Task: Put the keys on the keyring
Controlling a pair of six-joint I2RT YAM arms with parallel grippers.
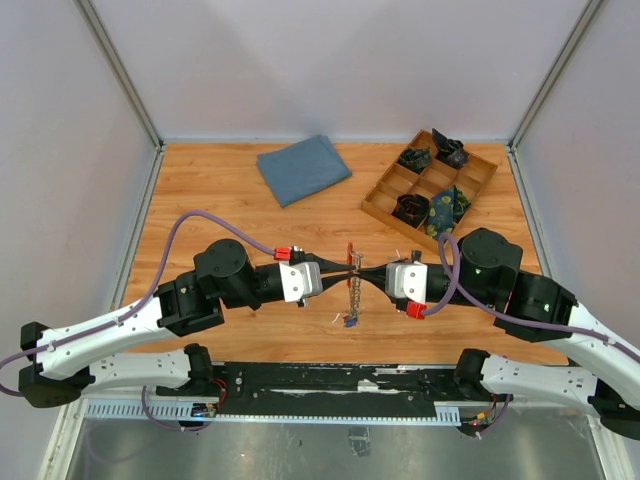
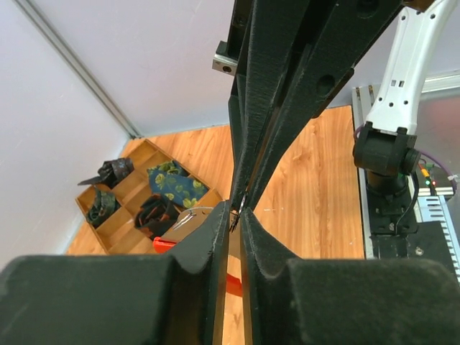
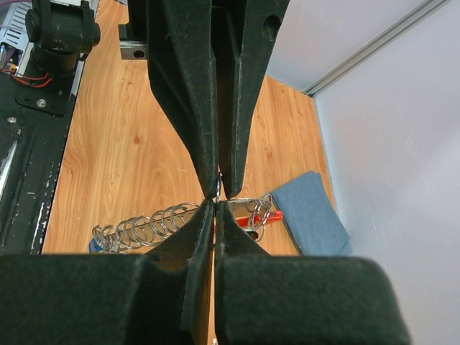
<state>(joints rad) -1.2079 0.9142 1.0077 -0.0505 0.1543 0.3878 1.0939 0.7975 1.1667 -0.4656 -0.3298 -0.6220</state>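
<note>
Centrally in the top view, the keyring (image 1: 351, 253), likely stiff and slippery, sits between left gripper (image 1: 343, 268) and right gripper (image 1: 362, 270), light keys (image 1: 352, 298) dangling below. Right jaws closed; left jaws narrowly apart, grip unclear. Pinch its curve.

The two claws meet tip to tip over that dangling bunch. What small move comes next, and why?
Probably close the left gripper a little to take the ring: the right gripper looks shut on the red keyring, and the keys hang freely beneath it.
</note>
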